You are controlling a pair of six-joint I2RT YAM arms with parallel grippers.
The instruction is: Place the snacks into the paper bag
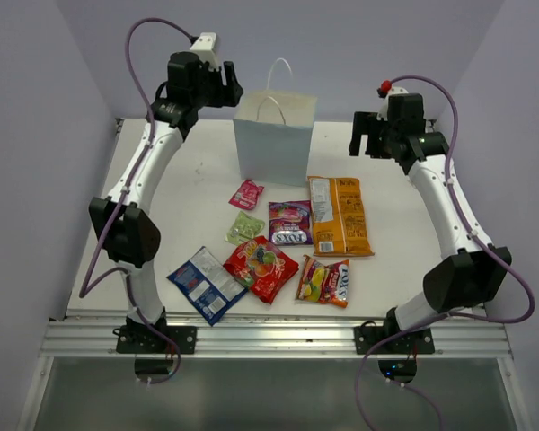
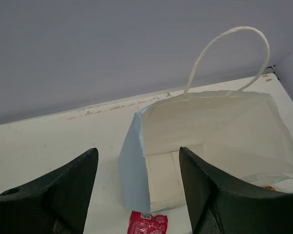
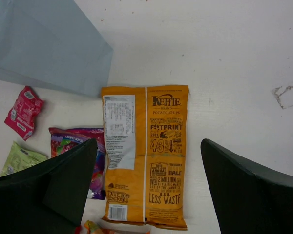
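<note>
Table (image 1: 189,184): white top, both arms bolted at its near edge and reaching toward the far side. Left gripper (image 1: 226,86): raised at the far left, just beside the paper bag's upper left corner; fingers spread wide, nothing between them. Right gripper (image 1: 366,135): raised at the far right, well apart from the bag's right side, looking down on the far end of the chip bag; fingers likewise released and empty. Paper bag (image 1: 274,135): upright at the far middle of the table, mouth open, pale blue side panel, thin white loop handles standing up; inside shows only paper from the left wrist view. All seven snacks lie flat on the table in front of it, none inside. Orange chip bag (image 1: 340,215): largest packet, label side up, lengthwise, its far end just in front of the bag's right corner. Red candy bag (image 1: 262,268): near the middle. Blue-white packet (image 1: 207,284): against the red bag's left side, angled. Purple candy bag (image 1: 289,223): against the chip bag's left edge, just beyond the red one. Yellow-red candy bag (image 1: 324,281): right of the red bag, in front of the chip bag. Green sachet (image 1: 244,227): left of the purple bag. Pink sachet (image 1: 247,194): just in front of the paper bag's left corner.
</note>
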